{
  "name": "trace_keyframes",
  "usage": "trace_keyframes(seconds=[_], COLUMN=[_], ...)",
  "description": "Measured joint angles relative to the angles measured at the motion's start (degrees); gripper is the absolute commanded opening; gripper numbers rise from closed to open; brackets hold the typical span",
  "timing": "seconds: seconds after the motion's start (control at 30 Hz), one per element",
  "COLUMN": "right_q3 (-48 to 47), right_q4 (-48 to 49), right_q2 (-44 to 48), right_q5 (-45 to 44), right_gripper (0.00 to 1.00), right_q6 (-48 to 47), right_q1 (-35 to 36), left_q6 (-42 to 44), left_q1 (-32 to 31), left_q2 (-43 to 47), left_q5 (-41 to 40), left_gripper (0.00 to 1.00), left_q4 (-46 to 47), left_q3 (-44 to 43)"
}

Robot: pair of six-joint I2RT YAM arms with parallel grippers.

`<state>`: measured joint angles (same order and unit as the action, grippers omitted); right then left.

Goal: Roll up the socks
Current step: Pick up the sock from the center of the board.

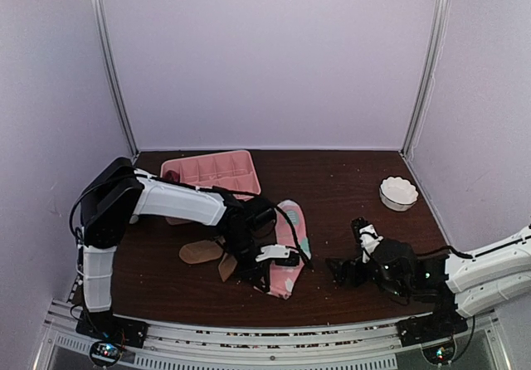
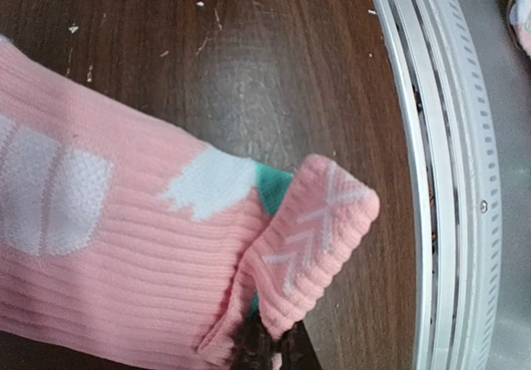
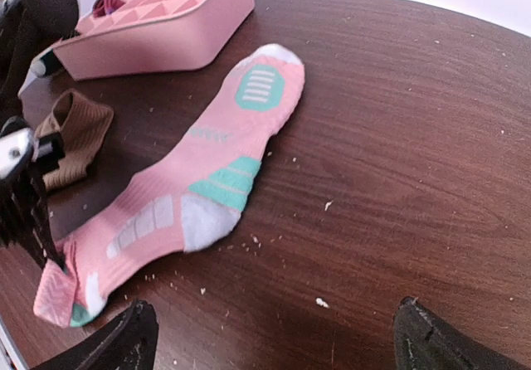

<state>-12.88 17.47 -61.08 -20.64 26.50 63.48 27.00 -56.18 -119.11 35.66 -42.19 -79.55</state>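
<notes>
Overhead, the left arm (image 1: 178, 202) reaches from its base to mid-table, left gripper (image 1: 267, 272) tipped down on the near cuff of the pink sock (image 1: 290, 236), which lies just right of a tan sock (image 1: 201, 251); the right arm (image 1: 489, 270) lies low, right gripper (image 1: 348, 252) spread wide above the tabletop (image 1: 332, 179). At the left wrist, dark fingers (image 2: 257, 347) pinch the folded cuff near the rail (image 2: 440, 179). At the right wrist, fingers (image 3: 124, 341) stand far apart, the sock stretching toward the pink tray (image 3: 166, 34).

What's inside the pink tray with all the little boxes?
A small dark red bundle sits in an end compartment of the pink tray. The other compartments that show look empty. The tray's near wall hides some bottoms, so those I cannot see.
</notes>
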Motion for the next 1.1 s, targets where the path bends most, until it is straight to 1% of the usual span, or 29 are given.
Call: trace_keyframes(seconds=[0.07, 0.13, 0.27, 0.37, 0.47, 0.7, 0.93, 1.1], right_q3=[0.3, -0.7, -4.1, -6.5, -10.1, -17.6, -19.4, -19.4], right_q4=[-0.1, -0.2, -0.6, -1.0, -1.8, 0.0, 3.4, 4.9], right_q2=[-1.0, -2.9, -8.5, -12.8, -17.8, -27.3, -32.5, -32.9], right_q5=[0.2, 0.3, 0.4, -0.3, -0.9, -1.8, 0.0, 1.6], right_gripper=[0.92, 0.87, 0.78, 0.69, 0.62, 0.52, 0.26, 0.18], right_q6=[-2.6, -6.0, -11.9, -16.0, -19.6, -26.3, -28.2, -27.4], right_q1=[2.4, 6.6, 14.1, 19.0, 21.9, 21.9, 19.3, 17.4], left_q6=[-0.8, -1.6, -2.8, -3.4, -3.9, -4.5, -4.5, -4.5], left_q1=[0.0, 0.0, 0.1, 0.3, 0.3, 0.4, 0.4, 0.4], left_q2=[-2.1, -4.2, -7.2, -9.3, -10.6, -11.2, -11.3, -11.3], left_q5=[1.1, 2.4, 4.4, 5.2, 5.6, 5.7, 5.6, 5.6], left_gripper=[0.00, 0.00, 0.00, 0.00, 0.00, 0.00, 0.00, 0.00], left_q4=[-1.9, -3.9, -7.5, -10.7, -13.0, -14.3, -14.4, -14.4], left_q3=[-2.7, -5.3, -9.3, -12.3, -14.3, -15.3, -15.4, -15.4])
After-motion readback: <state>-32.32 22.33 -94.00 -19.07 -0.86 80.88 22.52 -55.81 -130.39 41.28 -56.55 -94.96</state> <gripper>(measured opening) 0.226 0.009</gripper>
